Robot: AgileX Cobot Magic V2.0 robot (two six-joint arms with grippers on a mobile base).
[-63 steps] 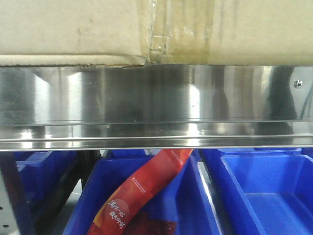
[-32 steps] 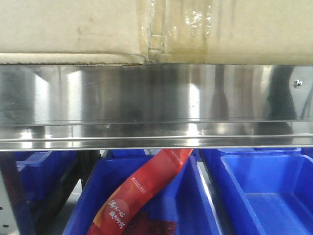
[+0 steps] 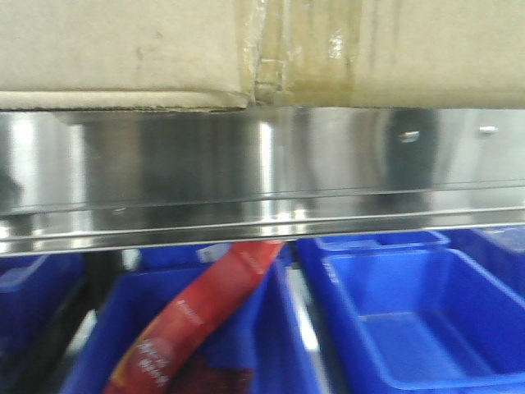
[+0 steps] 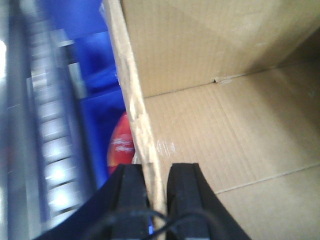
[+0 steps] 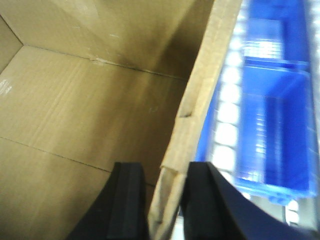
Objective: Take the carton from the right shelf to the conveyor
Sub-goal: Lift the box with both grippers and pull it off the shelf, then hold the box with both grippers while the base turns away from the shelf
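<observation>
Along the top of the front view, the carton (image 3: 123,49) is held up off the right shelf (image 3: 246,164), its lower edge showing against the steel rail. At the bottom of the left wrist view, your left claw (image 4: 157,175) is closed narrow on the carton's upright wall, one finger inside and one outside. At the bottom of the right wrist view, the right claw (image 5: 164,172) pinches the opposite wall the same way.

You look to be at the carrying step: both holds are made, and the box is already off the shelf. The next move likely calls for keeping both arms even, so the thin walls neither fold nor tear, while turning from the shelf towards the conveyor. The roller conveyor shows blurred in both wrist views.

Below the rail, a red packet (image 3: 193,316) leans in one of the blue bins (image 3: 394,320); its white lettering is too blurred to read. No print shows on the carton.
</observation>
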